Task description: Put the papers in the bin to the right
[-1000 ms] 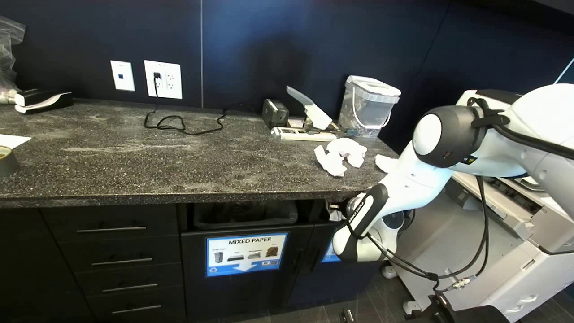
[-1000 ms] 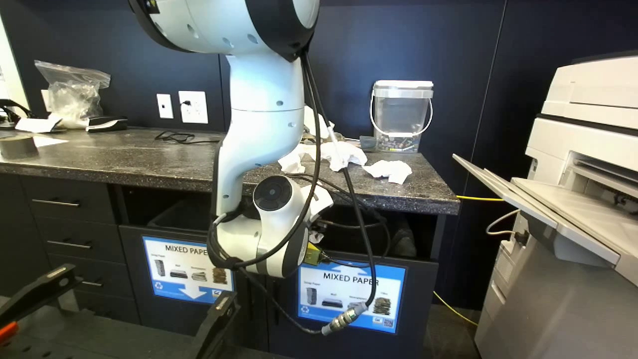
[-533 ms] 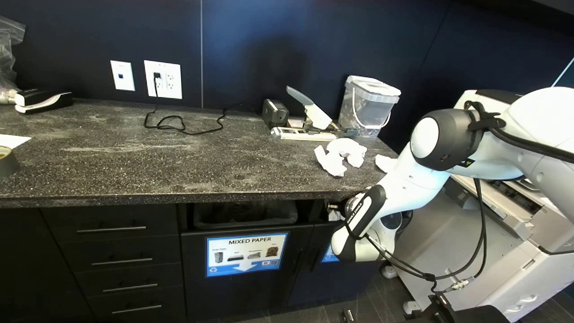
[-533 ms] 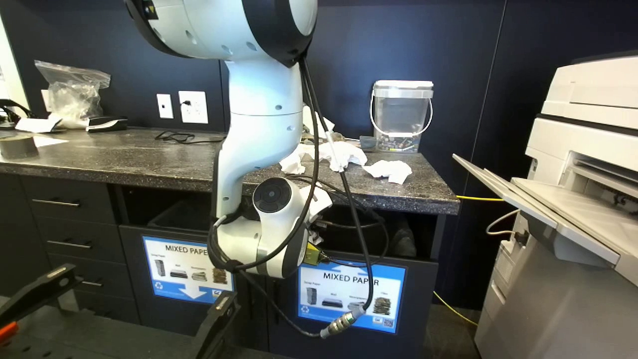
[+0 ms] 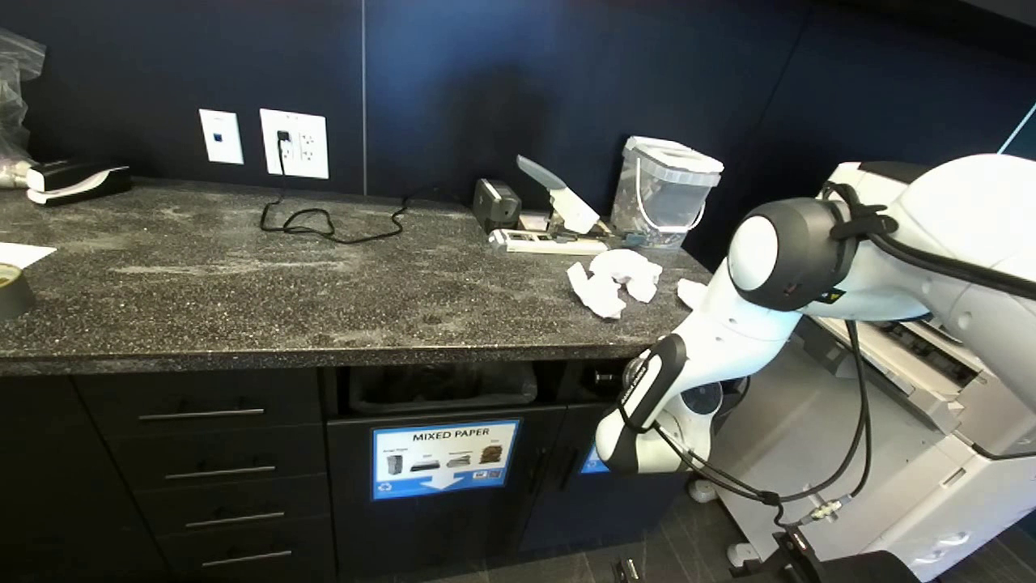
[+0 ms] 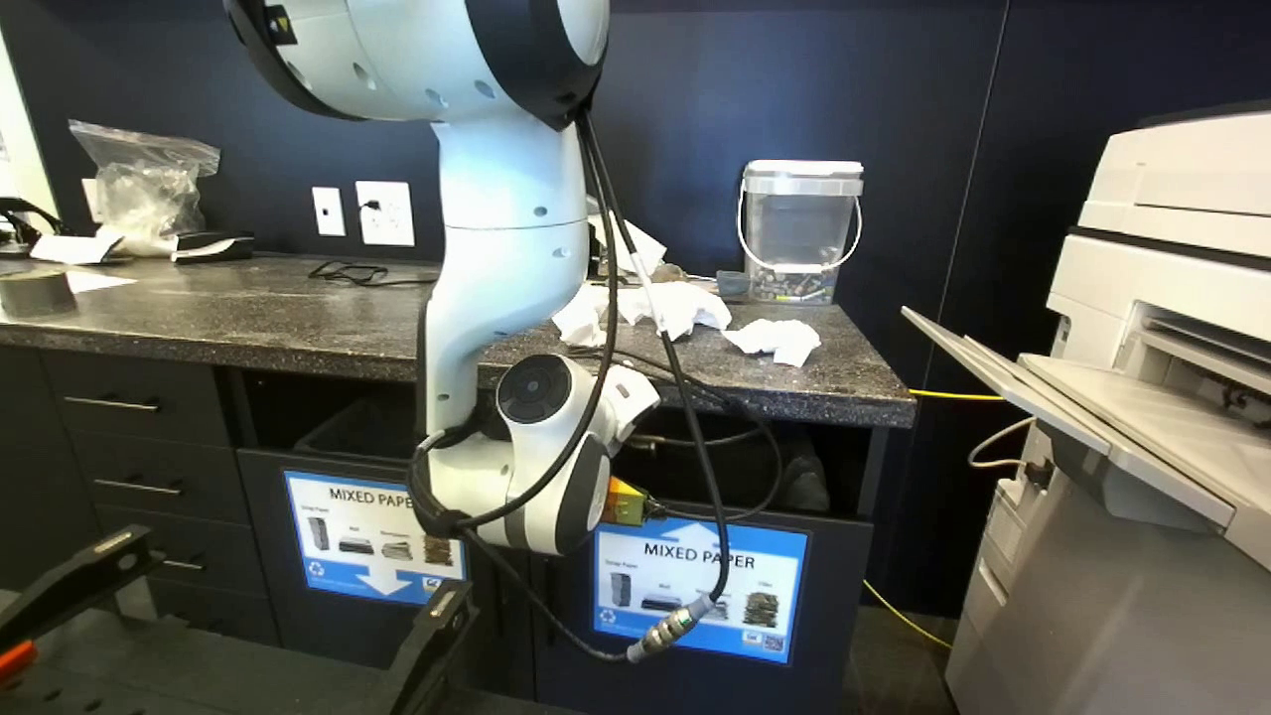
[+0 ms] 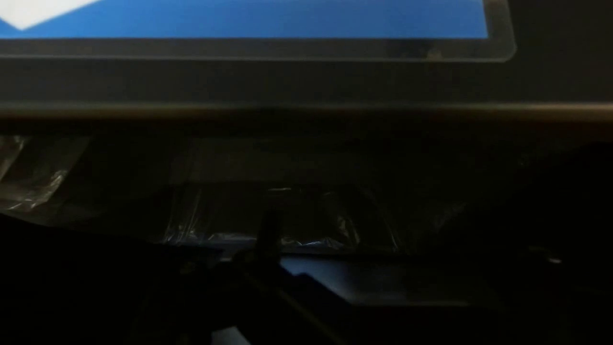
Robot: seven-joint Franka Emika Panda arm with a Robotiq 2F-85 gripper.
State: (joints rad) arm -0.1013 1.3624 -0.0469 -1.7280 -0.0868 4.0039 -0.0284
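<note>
Hanging at the mouth of the bin [image 6: 832, 596], under the table [image 5: 348, 300], the gripper [image 7: 270, 239] is only a dark outline in the wrist view, too dim to tell whether it is spread or pressed together; no white paper can be made out there. The papers [image 5: 600, 291] in sight lie on the table above the gripper, in a cluster, with a lone wad [image 6: 775, 340] farther right of it in an exterior view. Whether any lie below it, in the dark, cannot be told.

The step in hand looks like a drop, with more to fetch. Rising straight up from here could knock the gripper into the table's overhang, which stands close above it. The cable [image 6: 670, 628], slack in front of the bin, might catch its front edge during a retreat. The plastic liner [image 7: 342, 227] showing behind the gripper's outline could snag on it. Later, a clumsy nudge could send the lone wad off the table.
</note>
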